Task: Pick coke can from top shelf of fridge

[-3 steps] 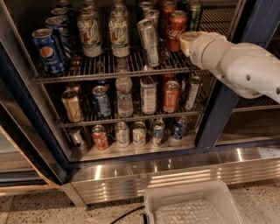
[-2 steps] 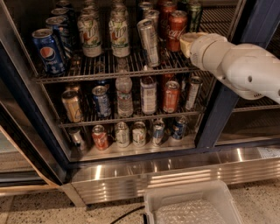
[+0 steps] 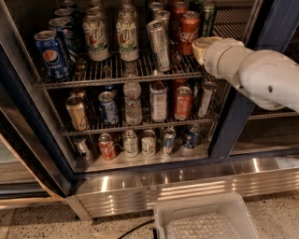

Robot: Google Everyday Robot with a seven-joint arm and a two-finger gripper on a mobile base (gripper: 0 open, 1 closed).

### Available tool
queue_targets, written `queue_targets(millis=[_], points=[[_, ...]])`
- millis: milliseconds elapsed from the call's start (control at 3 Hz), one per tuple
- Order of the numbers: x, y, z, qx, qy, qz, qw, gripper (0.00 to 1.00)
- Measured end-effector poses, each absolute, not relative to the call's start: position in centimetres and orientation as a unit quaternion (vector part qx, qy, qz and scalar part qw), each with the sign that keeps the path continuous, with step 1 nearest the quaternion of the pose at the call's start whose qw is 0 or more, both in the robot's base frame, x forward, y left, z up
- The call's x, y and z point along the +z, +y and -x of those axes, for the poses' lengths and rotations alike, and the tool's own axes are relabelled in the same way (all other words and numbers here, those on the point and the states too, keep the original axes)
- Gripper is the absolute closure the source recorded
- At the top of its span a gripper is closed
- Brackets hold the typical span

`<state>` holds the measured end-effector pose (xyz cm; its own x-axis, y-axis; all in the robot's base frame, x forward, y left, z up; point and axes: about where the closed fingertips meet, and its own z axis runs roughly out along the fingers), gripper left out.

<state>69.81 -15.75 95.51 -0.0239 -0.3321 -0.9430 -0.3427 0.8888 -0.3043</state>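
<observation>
On the speckled floor (image 3: 32, 223) sits a white plastic bin (image 3: 202, 206), a black cable (image 3: 136, 229) beside it.

The smooth cream plastic claw (image 3: 201, 47) sits by the glossy aluminium coke can (image 3: 189, 29) on the shiny wire top shelf (image 3: 107, 73).

Pepsi globe on the blue can (image 3: 52, 55) at the left of the top shelf (image 3: 121, 74), white Coca-Cola script on the coke can (image 3: 189, 30) just beside the gripper (image 3: 202, 46) at the right.

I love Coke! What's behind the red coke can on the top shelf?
Another red can stands behind the coke can; anything further back is hidden. The tool sits close beside it.
</observation>
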Motion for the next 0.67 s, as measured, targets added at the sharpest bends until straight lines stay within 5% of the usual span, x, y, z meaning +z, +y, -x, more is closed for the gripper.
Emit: queue_targets(millis=[667], points=[[95.85, -15.82, -69.60, -0.004, 0.712, 0.240, 0.660, 0.40]])
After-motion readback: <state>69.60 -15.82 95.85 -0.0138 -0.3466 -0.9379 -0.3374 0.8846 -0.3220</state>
